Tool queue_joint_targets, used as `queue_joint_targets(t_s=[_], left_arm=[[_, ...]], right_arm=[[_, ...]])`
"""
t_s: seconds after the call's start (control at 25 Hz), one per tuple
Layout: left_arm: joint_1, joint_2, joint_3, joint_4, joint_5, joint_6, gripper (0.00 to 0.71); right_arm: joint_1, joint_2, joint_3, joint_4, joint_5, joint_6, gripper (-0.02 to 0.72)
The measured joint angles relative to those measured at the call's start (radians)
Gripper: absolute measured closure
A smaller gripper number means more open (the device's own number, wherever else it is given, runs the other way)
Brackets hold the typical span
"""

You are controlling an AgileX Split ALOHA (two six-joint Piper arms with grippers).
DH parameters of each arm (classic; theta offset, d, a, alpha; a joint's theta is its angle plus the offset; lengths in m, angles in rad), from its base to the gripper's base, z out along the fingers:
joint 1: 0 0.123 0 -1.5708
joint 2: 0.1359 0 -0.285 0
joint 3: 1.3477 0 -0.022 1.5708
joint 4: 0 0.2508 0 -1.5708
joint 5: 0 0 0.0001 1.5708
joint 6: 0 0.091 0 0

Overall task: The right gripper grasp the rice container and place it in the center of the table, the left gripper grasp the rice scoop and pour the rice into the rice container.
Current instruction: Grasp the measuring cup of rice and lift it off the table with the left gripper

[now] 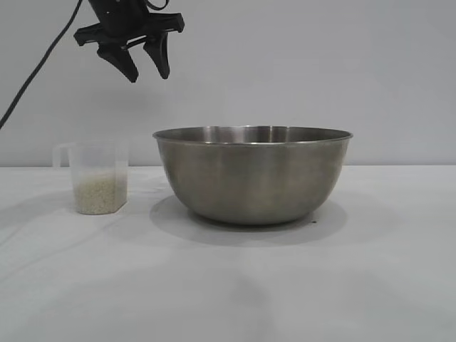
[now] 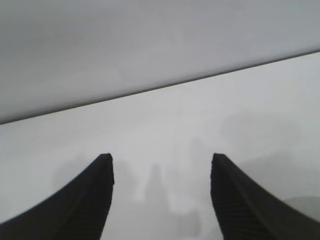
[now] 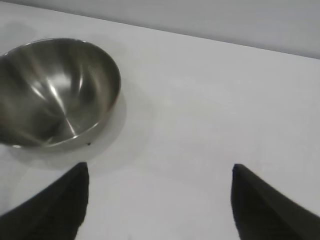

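Your steel bowl (image 1: 252, 174) stands upright near the middle of the white table (image 1: 228, 285), open side up. The exterior view does not show the bottom of its inside; the right wrist view does, and you can see bare brushed metal there (image 3: 55, 90), with no grains in it. A small dark speck lies on the table just beside its base.

Your clear plastic scoop (image 1: 98, 177) stands upright on the table to the left of the bowl, apart from it, handle at the rim pointing away from the bowl. Off-white rice (image 1: 100, 194) fills roughly its lower half.

No label, brand or writing can be read on either container.

Your left gripper (image 1: 146, 60) hangs high above the scoop with its fingers apart and nothing between them; its black cable runs off to the left edge. Your right gripper (image 3: 159, 200) shows only in its own wrist view: fingers spread wide, empty, well apart from the bowl.

The table is plain matte white; behind it is a plain pale grey wall.
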Motion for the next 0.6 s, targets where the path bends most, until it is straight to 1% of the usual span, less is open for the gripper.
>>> queue_joint_targets(t_s=[0.08,0.16,0.32,0.6], left_arm=[[0.000,0.000,0.000,0.000,0.000,0.000,0.297],[0.000,0.000,0.000,0.000,0.000,0.000,0.297],[0.000,0.000,0.000,0.000,0.000,0.000,0.297],[0.000,0.000,0.000,0.000,0.000,0.000,0.297]], right_arm=[[0.000,-0.083,0.044,-0.002,0.078,0.000,0.161],[0.000,-0.155,0.078,0.003,0.139,0.002,0.161],[0.000,-0.286,0.097,0.011,0.268,0.002,0.161],[0.000,-0.439,0.118,0.011,0.374,0.002,0.161]])
